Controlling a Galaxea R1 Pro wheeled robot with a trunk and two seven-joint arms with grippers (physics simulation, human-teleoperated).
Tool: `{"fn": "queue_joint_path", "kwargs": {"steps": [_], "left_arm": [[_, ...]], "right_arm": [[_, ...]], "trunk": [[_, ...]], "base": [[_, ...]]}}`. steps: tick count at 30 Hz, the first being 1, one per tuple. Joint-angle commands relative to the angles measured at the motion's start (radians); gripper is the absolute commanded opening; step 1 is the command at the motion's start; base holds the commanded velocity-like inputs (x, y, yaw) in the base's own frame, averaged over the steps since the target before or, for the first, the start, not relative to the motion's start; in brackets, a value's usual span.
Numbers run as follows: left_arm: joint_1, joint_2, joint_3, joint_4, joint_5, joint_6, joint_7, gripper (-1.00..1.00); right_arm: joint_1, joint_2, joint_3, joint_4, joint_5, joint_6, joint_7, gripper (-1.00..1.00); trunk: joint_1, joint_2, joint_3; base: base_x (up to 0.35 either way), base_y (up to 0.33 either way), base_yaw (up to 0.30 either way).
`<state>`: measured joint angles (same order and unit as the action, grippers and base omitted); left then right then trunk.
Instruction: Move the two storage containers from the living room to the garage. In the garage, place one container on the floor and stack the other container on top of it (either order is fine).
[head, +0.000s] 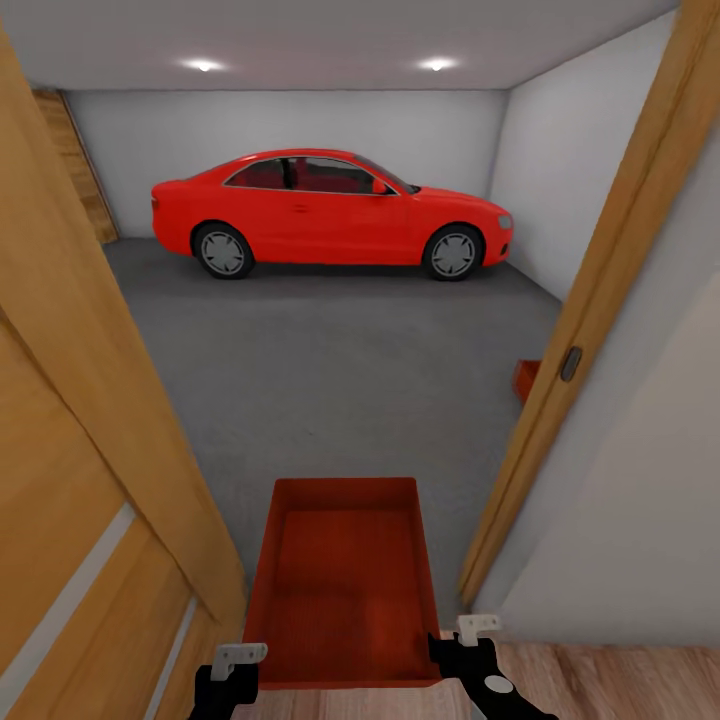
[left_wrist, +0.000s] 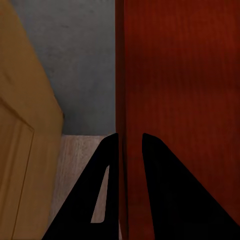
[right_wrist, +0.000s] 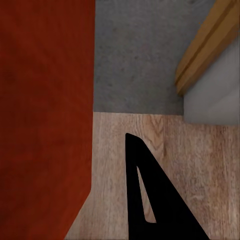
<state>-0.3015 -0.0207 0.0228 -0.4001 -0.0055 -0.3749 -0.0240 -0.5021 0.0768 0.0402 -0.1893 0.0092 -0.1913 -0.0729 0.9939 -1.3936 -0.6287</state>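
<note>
One orange-red storage container (head: 345, 580) hangs open-topped in front of me, above the doorway threshold. My left gripper (head: 240, 662) is at its near left corner. In the left wrist view this gripper (left_wrist: 130, 137) is shut on the container's wall (left_wrist: 121, 75), one finger on each side. My right gripper (head: 470, 642) sits by the near right corner. In the right wrist view one black finger (right_wrist: 145, 200) shows beside the container (right_wrist: 45, 115); the other is hidden. The second storage container (head: 527, 380) peeks out behind the door frame on the garage floor (head: 340, 360).
An open wooden door (head: 90, 450) stands close on my left, and the door frame (head: 590, 320) with a cream wall is close on my right. A red car (head: 330, 213) is parked at the far wall. Wood planks (head: 600, 680) lie under me.
</note>
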Motion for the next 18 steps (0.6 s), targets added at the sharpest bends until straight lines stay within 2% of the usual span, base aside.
{"fn": "queue_joint_path", "kwargs": {"steps": [1, 12, 18], "left_arm": [[-0.001, 0.001, 0.016, 0.000, 0.011, -0.002, 0.009, -1.00], [-0.001, 0.001, 0.016, 0.000, 0.012, -0.002, 0.009, -1.00], [-0.001, 0.001, 0.016, 0.000, 0.011, -0.002, 0.009, -1.00]], "right_arm": [[-0.001, -0.015, -0.006, 0.001, 0.000, -0.004, -0.011, -1.00], [-0.001, -0.015, -0.006, 0.001, 0.000, -0.004, -0.011, -1.00], [-0.001, -0.015, -0.006, 0.001, 0.000, -0.004, -0.011, -1.00]], "trunk": [[0.000, 0.000, -0.001], [0.000, 0.000, -0.001], [0.000, 0.000, -0.001]], "base": [[0.259, 0.000, 0.001], [0.083, 0.000, 0.000], [0.244, 0.000, 0.000]]}}
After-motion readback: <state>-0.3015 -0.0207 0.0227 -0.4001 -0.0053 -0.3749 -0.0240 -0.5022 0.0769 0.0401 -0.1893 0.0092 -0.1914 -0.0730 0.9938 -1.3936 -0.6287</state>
